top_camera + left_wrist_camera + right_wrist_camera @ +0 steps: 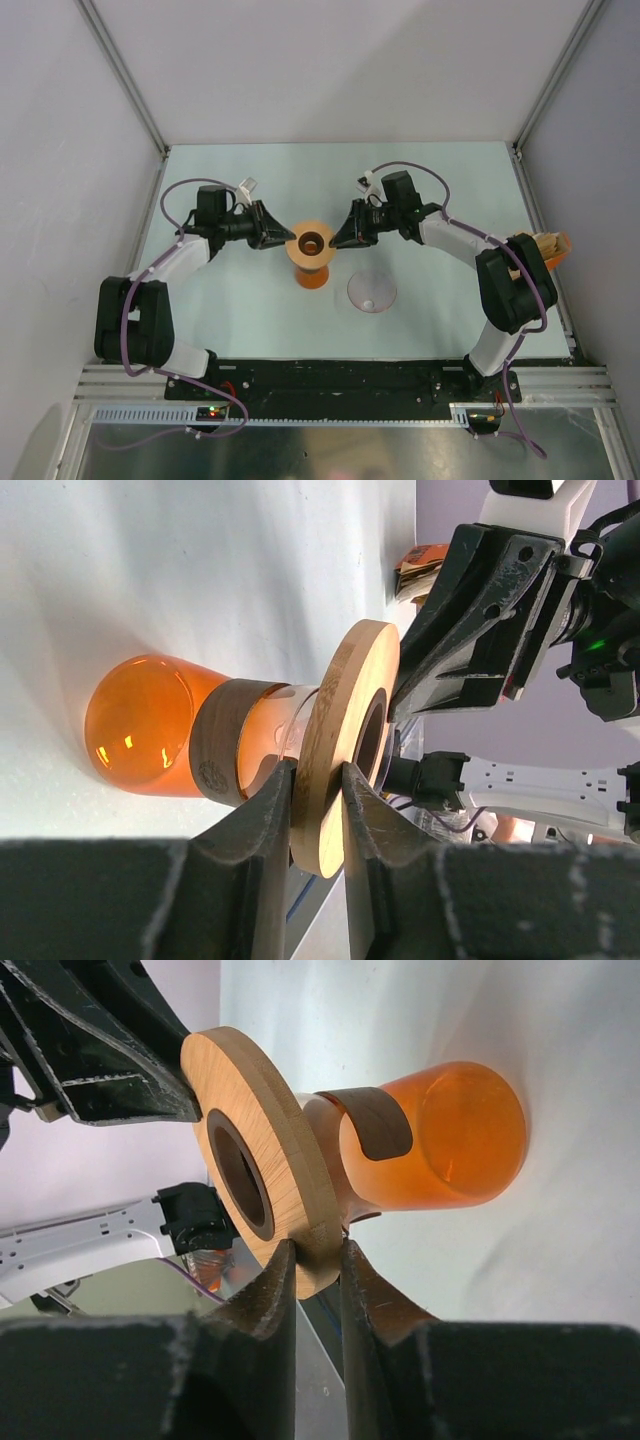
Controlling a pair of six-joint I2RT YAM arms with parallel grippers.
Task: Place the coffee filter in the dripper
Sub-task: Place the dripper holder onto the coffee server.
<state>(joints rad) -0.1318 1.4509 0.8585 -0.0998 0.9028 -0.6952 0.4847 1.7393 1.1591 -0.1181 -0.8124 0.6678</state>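
Observation:
An orange glass base [313, 276] with a dark brown collar [222, 742] stands mid-table, with a pale wooden ring [311, 242] on top. My left gripper [289, 240] is shut on the ring's left rim, with the wood pinched between its fingers in the left wrist view [318, 780]. My right gripper [336, 240] is shut on the right rim [313, 1250]. The clear cone of the dripper [371, 292] lies apart on the table, right of the base. A stack of coffee filters is in view.
A tan-and-white stack of paper coffee filters sits at the far right edge behind my right arm; it also shows in the left wrist view [424, 564]. Grey walls and metal frame posts enclose the pale table [250, 320].

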